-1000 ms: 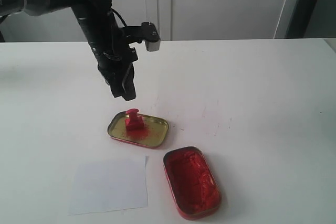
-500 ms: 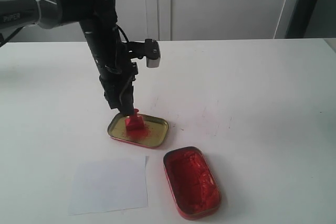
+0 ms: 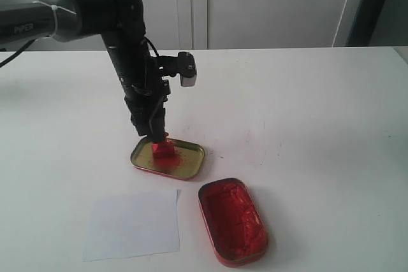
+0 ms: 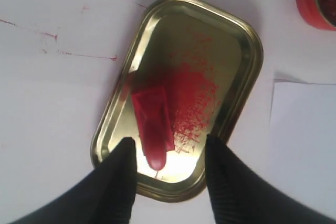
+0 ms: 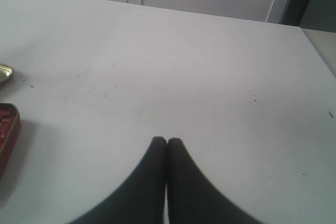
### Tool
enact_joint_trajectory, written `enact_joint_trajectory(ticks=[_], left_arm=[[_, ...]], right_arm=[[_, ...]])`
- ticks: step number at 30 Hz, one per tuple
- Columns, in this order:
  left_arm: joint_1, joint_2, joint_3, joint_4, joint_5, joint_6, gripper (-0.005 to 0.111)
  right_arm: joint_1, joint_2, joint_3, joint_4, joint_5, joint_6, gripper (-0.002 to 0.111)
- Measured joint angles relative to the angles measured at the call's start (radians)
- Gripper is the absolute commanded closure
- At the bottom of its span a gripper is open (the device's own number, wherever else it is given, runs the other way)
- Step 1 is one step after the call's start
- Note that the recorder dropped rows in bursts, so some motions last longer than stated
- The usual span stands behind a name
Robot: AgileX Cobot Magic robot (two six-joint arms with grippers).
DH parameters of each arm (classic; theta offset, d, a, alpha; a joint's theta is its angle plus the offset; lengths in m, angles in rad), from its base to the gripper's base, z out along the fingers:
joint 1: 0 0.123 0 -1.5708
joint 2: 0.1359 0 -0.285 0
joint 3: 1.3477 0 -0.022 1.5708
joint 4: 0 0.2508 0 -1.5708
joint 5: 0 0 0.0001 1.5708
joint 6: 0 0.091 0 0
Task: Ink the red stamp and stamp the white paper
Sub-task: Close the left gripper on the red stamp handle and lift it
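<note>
I have the red stamp standing upright in the gold tin lid, near the lid's middle, its block base down on a red smear. In the left wrist view the red stamp sits between my left gripper fingers, and bright metal shows on either side of its handle. So the jaws are apart around it, not clamped on it. From the exterior view the left gripper points straight down with its tips at the handle. The oblong red ink tin lies just beside the lid, nearer the camera and to the right, and the white paper lies flat to its left on the white table. My right gripper hangs over bare table with its jaws together, holding nothing.
</note>
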Motion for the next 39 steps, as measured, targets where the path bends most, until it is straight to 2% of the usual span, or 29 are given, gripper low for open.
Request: enact_joint_trajectory(ticks=[17, 22, 27, 38, 39], left_arm=[[0.000, 0.070, 0.000, 0.020, -0.069, 0.002, 0.059], [0.000, 0.072, 0.000, 0.020, -0.073, 0.002, 0.063], [0.000, 0.072, 0.000, 0.020, -0.073, 0.002, 0.072], [0.000, 0.072, 0.000, 0.020, -0.069, 0.002, 0.107], [0.000, 0.072, 0.000, 0.020, -0.069, 0.002, 0.107]], right_arm=[[0.000, 0.000, 0.000, 0.000, 0.000, 0.000, 0.108], [0.000, 0.000, 0.000, 0.000, 0.000, 0.000, 0.108], [0.000, 0.000, 0.000, 0.000, 0.000, 0.000, 0.108], [0.000, 0.000, 0.000, 0.000, 0.000, 0.000, 0.108], [0.000, 0.000, 0.000, 0.000, 0.000, 0.000, 0.108]])
